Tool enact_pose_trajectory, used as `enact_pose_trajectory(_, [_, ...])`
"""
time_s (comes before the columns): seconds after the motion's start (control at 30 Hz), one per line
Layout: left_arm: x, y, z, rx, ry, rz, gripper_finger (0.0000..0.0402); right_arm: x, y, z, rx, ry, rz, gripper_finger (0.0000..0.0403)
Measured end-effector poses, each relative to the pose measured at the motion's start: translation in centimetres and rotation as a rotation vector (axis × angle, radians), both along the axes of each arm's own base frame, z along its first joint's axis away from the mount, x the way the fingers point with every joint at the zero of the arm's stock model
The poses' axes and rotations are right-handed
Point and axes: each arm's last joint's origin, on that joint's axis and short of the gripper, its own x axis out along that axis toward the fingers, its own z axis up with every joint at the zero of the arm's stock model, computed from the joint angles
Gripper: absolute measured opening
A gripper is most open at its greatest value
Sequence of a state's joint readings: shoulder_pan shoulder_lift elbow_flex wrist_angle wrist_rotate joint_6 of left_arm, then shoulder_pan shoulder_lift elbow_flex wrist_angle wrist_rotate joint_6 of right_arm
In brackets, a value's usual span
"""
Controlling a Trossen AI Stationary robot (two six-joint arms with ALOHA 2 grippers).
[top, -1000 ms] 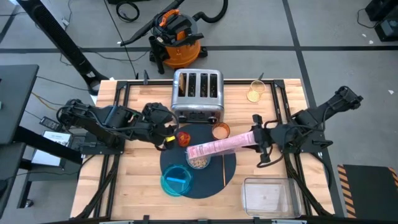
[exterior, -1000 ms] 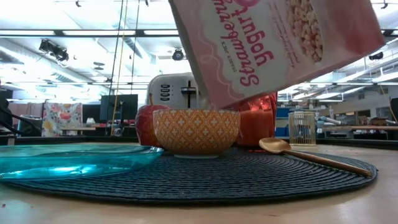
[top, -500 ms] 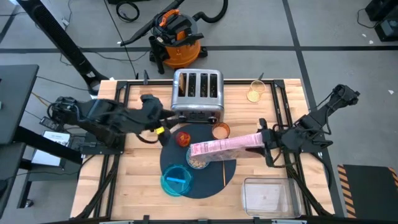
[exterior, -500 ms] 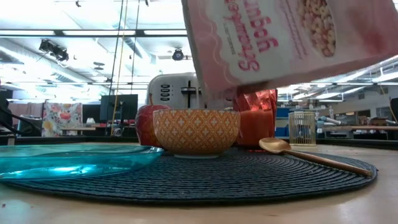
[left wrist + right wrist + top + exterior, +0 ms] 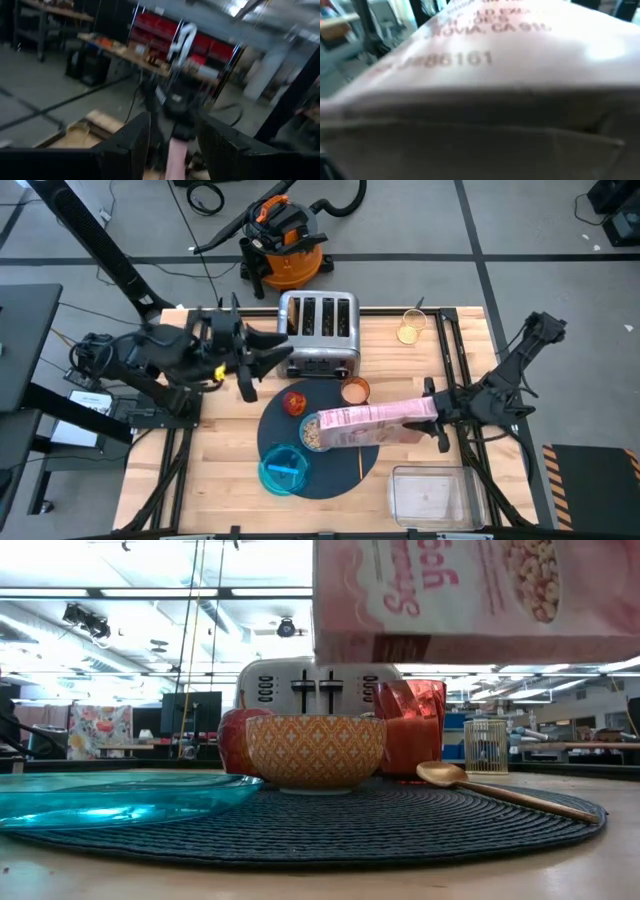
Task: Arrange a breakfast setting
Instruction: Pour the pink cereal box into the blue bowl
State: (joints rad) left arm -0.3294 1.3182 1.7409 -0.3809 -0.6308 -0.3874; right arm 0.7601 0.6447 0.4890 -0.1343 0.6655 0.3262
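Observation:
A round dark mat (image 5: 335, 470) carries a small bowl (image 5: 315, 750), orange-patterned outside and holding cereal (image 5: 312, 437). It also carries a blue plate (image 5: 282, 470), a red apple (image 5: 294, 402), a copper cup (image 5: 355, 391) and a gold spoon (image 5: 500, 790). A slice of toast shows in the toaster's leftmost slot. My right gripper (image 5: 436, 416) is shut on the pink-and-white cereal box (image 5: 370, 420), which is in the air over the mat. My left gripper (image 5: 268, 360) is open and empty, raised beside the toaster's left front corner; it also shows in the left wrist view (image 5: 172, 130). My right gripper holds the cereal box by its end toward the table's right (image 5: 425, 412), one finger on each broad side, coming level from the table's right. The box lies about level, lifted clear, with its other end (image 5: 312, 428) above the bowl. In the wrist view the box hides the fingers.
A steel four-slot toaster (image 5: 318, 330) stands at the far middle. A small glass jar (image 5: 410, 330) stands at the far right. A clear plastic bin (image 5: 435, 495) sits at the near right corner. Bare wood lies left of the mat.
My left gripper has left the apple and risen toward the table's far left, beside the toaster; the apple stays on the mat. My right gripper has tipped the cereal box from slanting down over the bowl to about level.

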Motion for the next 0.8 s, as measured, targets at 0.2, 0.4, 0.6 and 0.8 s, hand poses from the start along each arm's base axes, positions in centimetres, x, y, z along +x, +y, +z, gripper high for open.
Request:
enact_pose_trajectory(0.2, [-0.1,0.2,1.3,0.004,-0.122,0.012,0.0164,-0.8,-0.3,-1.6,0.06,-0.12,0.0,0.0165])
enact_pose_trajectory(0.4, [-0.3,0.4,2.3,-0.005,-0.215,0.024,0.0164,-1.8,-0.9,-1.3,0.117,-0.263,0.01,0.0165])
enact_pose_trajectory(0.6, [-0.3,0.6,2.8,0.034,-0.259,0.047,0.0164,-2.5,-1.5,-0.2,0.114,-0.357,0.004,0.0165])
enact_pose_trajectory(0.8, [-0.2,1.0,2.9,0.038,-0.264,0.065,0.0164,-3.1,-2.2,0.9,0.143,-0.447,-0.007,0.0165])
